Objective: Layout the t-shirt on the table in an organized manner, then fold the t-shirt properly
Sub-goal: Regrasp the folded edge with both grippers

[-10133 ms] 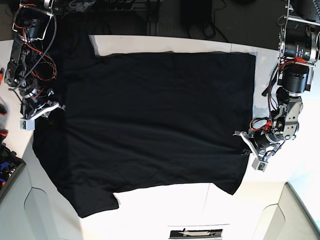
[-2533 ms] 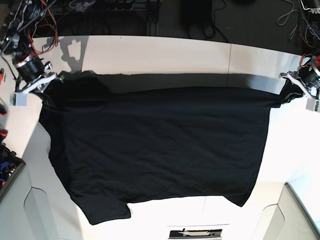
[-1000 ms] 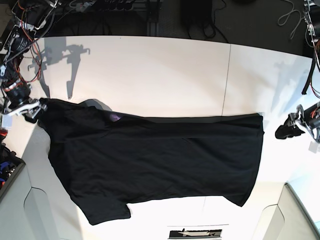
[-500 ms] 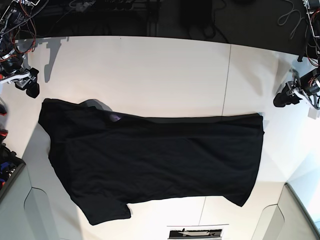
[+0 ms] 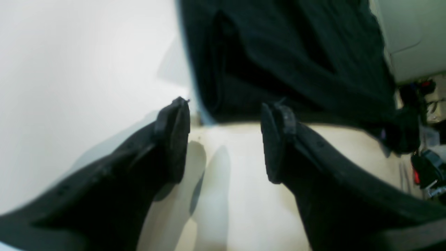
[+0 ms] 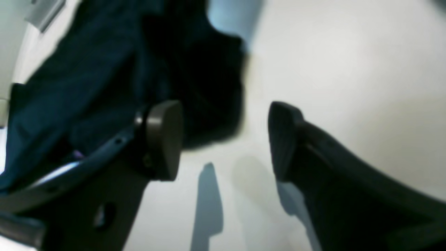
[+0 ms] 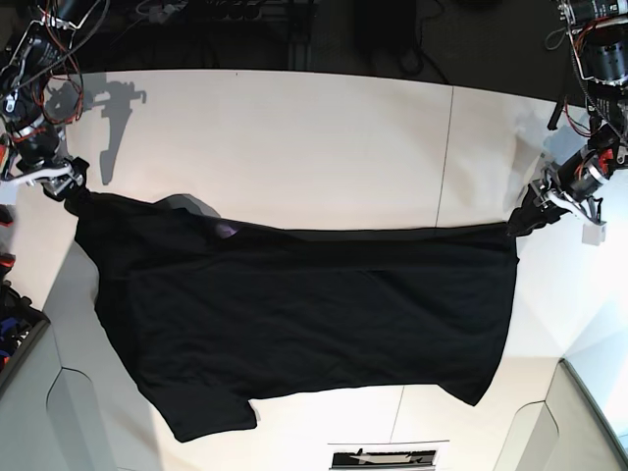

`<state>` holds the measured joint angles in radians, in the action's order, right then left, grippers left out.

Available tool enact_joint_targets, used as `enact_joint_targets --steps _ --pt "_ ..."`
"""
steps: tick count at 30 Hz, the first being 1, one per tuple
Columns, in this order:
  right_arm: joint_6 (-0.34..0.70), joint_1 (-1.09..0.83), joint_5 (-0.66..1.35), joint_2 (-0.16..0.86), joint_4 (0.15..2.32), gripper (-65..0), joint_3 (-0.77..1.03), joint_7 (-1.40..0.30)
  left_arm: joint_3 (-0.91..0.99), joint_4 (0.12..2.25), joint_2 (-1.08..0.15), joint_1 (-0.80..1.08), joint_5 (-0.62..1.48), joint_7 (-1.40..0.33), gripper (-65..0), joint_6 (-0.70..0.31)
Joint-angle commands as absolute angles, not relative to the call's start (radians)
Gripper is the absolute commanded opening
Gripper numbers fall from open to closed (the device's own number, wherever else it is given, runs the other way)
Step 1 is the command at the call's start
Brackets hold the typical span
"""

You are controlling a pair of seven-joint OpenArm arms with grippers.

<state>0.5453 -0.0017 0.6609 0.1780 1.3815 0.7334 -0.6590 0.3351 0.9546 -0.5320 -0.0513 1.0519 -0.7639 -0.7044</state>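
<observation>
While both arms sit out at the shirt's far corners, notes by view.

Left wrist: left gripper [image 5: 225,139] jaws spread, nothing between the pads; bare white table [image 5: 69,69] shows through the gap. Folded edge of the t-shirt [image 5: 278,52] lies just beyond the fingertips, close but not pinched. Picture is blurred, so actual contact is uncertain.

Right wrist: right gripper [image 6: 224,139] also spread and empty. A black corner of the t-shirt [image 6: 195,87] lies just ahead of the jaws, partly beside the rounded pad. Blur again.

Base: t-shirt [image 7: 304,314] lies on the near half of the table [image 7: 294,137], doubled over lengthwise, one sleeve trailing toward the near edge. Left gripper [image 7: 535,210] at one far corner of the cloth, right gripper [image 7: 67,183] at the other, by the collar end.

Risks, as judgement: closing from here may catch only the top layer, since the layers cannot be told apart, and the fold would slip open. Uneven pulls would skew the cloth. The near sleeve hangs toward the edge and could drag off.
</observation>
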Motion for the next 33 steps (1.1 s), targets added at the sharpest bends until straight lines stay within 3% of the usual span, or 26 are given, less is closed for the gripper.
enact_joint_targets --steps 1,19,30,33 --pt "0.546 0.017 0.672 0.192 1.394 -26.8 0.737 -0.638 0.336 0.962 -0.543 -0.067 1.023 -0.782 -28.3 -0.698" --pt "0.542 0.081 0.653 0.088 1.380 -26.8 0.717 -0.645 0.281 0.962 -0.512 -0.119 0.937 -0.733 -28.3 -0.698" --pt "0.519 0.131 0.624 0.083 1.300 -26.8 0.718 -0.622 0.281 0.962 -0.513 -0.122 0.894 -0.713 -28.5 -0.698" --pt "0.520 0.148 0.615 0.083 1.298 -26.8 0.718 -0.623 0.281 0.962 -0.513 -0.122 0.891 -0.691 -33.6 -0.698"
